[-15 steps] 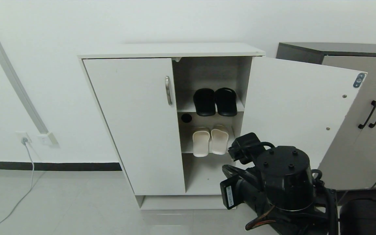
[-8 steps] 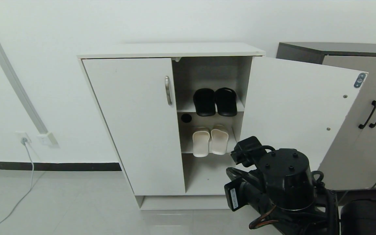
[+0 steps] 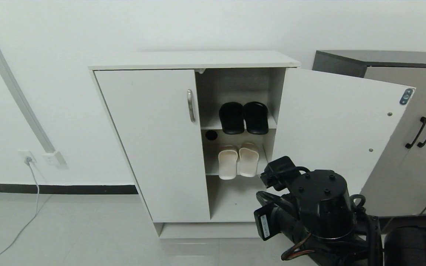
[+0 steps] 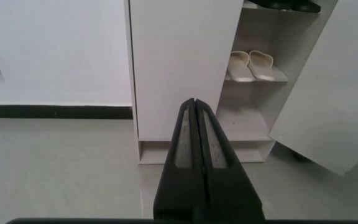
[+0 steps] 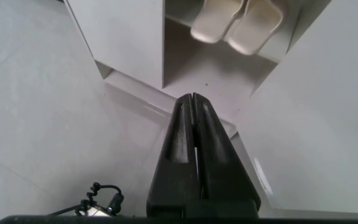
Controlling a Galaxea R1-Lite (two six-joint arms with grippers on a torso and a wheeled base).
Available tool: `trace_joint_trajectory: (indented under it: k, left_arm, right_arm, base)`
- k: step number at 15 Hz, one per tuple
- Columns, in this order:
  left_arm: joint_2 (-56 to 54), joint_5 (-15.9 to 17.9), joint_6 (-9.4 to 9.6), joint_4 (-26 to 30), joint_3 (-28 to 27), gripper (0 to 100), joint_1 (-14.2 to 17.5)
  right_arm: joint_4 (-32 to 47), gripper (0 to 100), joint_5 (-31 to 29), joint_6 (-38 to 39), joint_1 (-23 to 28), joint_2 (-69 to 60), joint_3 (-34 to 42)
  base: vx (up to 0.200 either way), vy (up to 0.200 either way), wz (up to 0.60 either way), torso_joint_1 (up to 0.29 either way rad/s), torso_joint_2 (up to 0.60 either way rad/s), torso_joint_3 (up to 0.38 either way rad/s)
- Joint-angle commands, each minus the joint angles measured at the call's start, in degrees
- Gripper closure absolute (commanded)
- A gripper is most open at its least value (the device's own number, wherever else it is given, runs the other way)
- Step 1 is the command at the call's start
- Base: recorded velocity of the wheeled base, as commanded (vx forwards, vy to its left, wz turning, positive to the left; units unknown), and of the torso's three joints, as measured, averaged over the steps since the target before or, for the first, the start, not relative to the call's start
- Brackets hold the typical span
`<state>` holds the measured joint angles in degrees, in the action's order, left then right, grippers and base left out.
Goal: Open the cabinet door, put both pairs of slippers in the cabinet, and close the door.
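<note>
Jaws of the left gripper [image 4: 194, 104] are pressed together with nothing between them, pointing at the cabinet [image 4: 185, 62] from well back, the white slippers [image 4: 250, 65] on the middle shelf beyond. From the right wrist, the right gripper [image 5: 193, 98] is likewise closed and empty, low before the bottom shelf, with the open door [image 5: 328, 112] just beside it. From the head, the black slippers [image 3: 243, 117] sit on the shelf above the white pair, so closing the door appears to be what is left. That door stands upright, hinged at the cabinet's right side, its free edge far to the robot's right. The right arm [image 3: 320, 199] is clearly nearer and would likely have to reach round that edge.
</note>
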<state>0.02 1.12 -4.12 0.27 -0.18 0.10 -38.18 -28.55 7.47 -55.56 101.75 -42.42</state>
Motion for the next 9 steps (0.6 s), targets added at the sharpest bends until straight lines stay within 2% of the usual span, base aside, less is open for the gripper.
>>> trace_joint_trajectory:
  k: [1, 9]
  left_arm:
    - [0.0, 0.0, -0.01, 0.0, 0.0, 100, 0.0]
    - [0.1, 0.0, -0.01, 0.0, 0.0, 100, 0.0]
  right_arm:
    - [-0.1, 100, 0.0, 0.0, 0.0, 0.5, 0.0]
    - [-0.1, 100, 0.0, 0.0, 0.0, 0.5, 0.5]
  base:
    - [0.000, 0.000, 0.00, 0.041, -0.37, -0.305]
    - [0.000, 0.000, 0.00, 0.100, -0.44, -0.336]
